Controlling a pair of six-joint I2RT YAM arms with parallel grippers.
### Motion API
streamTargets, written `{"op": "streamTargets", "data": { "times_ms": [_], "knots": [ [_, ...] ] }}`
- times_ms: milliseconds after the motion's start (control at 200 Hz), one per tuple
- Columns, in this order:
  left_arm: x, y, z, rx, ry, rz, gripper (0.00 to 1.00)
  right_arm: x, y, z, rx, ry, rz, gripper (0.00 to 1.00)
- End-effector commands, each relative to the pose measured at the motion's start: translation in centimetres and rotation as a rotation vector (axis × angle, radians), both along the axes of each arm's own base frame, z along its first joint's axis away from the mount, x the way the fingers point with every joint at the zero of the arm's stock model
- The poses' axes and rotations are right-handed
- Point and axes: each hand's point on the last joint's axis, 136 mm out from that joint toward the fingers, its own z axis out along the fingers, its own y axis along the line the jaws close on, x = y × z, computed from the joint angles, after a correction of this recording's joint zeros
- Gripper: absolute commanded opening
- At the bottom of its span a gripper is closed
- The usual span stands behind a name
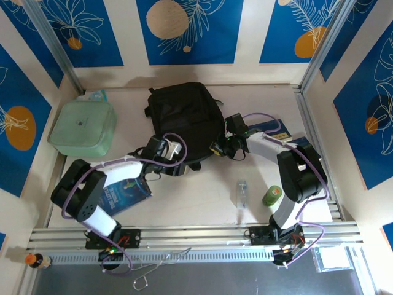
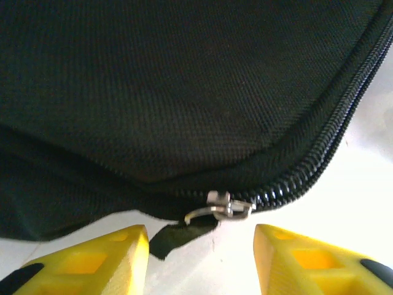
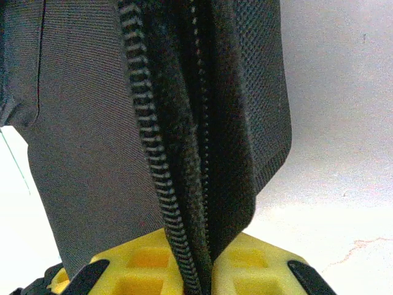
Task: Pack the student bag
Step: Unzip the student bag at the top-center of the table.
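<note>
Lying near the middle of the counter (image 1: 196,196), toward its far side, the student bag (image 1: 184,117) is a black fabric heap with both arms reaching to its near edge. The left claw (image 2: 201,258) stands partly apart, its 2 yellow fingers (image 2: 92,261) empty. The metal zip pull (image 2: 222,208) sits just beyond the gap between them, and the closed zip curves away to the right. The right claw (image 3: 199,264) is pinched onto the bag's zippered edge, a fold of fabric and zip teeth rising from between its fingers. A pale green lidded container (image 1: 83,127) sits left of the bag, apart from it. A blue book (image 1: 126,193) lies under the left arm. Near the right arm's base lie what look like a small clear bottle (image 1: 242,193) and a green can (image 1: 272,195).
</note>
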Motion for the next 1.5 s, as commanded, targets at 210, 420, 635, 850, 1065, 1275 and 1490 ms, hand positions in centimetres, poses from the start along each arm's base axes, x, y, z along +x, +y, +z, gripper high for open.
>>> {"op": "streamTargets", "data": {
  "times_ms": [210,420,635,850,1065,1275,1490],
  "knots": [
    [1.6,-0.7,0.4,-0.001,-0.178,-0.051,0.37,0.5,0.5,0.4,0.023,-0.009,0.019,0.14],
    [1.2,0.4,-0.5,0.069,-0.161,-0.044,0.18,0.6,0.0,0.2,0.008,-0.009,0.007,0.14],
    [0.5,3.7,-0.7,0.209,-0.153,0.017,0.03,1.0,-1.0,-0.1,-0.04,-0.016,-0.017,0.13],
    [0.1,6.8,-2.0,0.362,-0.102,0.095,0.0,1.4,-2.2,-0.5,-0.112,0.002,-0.056,0.12],
    [0.5,7.8,-2.8,0.452,-0.035,0.115,0.0,1.9,-3.4,-0.7,-0.156,0.002,-0.101,0.09],
    [0.5,5.3,0.2,0.351,-0.014,0.032,0.0,2.8,-2.2,0.3,-0.082,-0.039,-0.075,0.12],
    [0.2,0.0,6.2,0.177,-0.014,-0.125,0.0,1.6,-1.0,2.3,0.042,-0.048,-0.076,0.38]
  ]
}}
